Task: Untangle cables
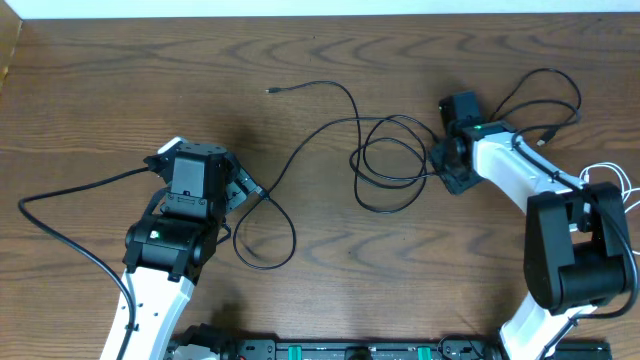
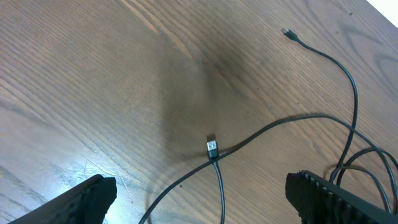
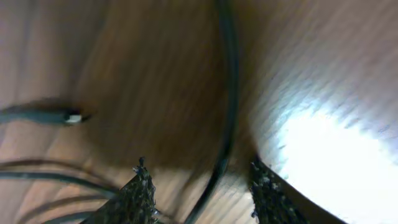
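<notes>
Fingers first, from overhead: finds the left fingers point(image 1: 241, 188) parted beside the loose plug point(image 1: 261, 190) of one black cord point(image 1: 268, 240), and the right fingers point(image 1: 445, 165) set at the right rim of the knot point(image 1: 388, 160) of crossing cables in the middle of the table point(image 1: 100, 80). Shows a second free end point(image 1: 270, 91) well apart toward the far side, and a white cord point(image 1: 612, 175) off at the right behind the arm.

Looks down from the left wrist on both fingers point(image 2: 93, 198) spread wide at the lower corners, gripping nothing, with the silver-tipped plug point(image 2: 212, 148) flat on the wood ahead of the gap and touching neither.

Catches from the right wrist, close and blurred, two fingers point(image 3: 140, 199) held apart with a dark strand point(image 3: 227, 112) running down between them, unpinched; cannot tell about contact with either pad.

Judges the cords light, limp and smooth-jacketed, likely to slide and drag neighbouring loops along. Favours a hold just behind a plug's stiff moulded end, or on one lone strand at the knot's edge, never across two at once.
</notes>
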Robot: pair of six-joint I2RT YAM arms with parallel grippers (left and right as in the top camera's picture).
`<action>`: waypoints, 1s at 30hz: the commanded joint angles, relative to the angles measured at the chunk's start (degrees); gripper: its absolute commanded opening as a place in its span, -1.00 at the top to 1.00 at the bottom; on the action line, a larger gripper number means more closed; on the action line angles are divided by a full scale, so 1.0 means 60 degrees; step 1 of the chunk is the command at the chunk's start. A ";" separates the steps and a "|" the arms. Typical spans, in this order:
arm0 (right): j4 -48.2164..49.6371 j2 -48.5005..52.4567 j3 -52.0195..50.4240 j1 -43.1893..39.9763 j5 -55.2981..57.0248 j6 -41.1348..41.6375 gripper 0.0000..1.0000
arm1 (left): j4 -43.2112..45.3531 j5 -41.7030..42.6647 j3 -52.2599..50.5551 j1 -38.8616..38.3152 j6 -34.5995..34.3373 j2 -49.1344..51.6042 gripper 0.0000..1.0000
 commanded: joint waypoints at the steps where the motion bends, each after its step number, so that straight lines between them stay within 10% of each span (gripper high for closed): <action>1: -0.0120 0.0831 -0.0091 0.0266 0.0087 -0.0080 0.23 | -0.0047 -0.0058 0.0127 0.0040 -0.0055 0.0011 -0.88; 6: -0.0408 0.1082 -0.0091 0.0288 0.0463 -0.0087 0.97 | -0.0047 -0.0058 0.0127 0.0040 -0.0051 0.0011 -0.88; 30: -0.2590 -0.3537 0.2459 -0.0095 -0.1603 -0.4036 0.97 | -0.0047 -0.0062 0.0127 0.0040 -0.0055 0.0011 -0.88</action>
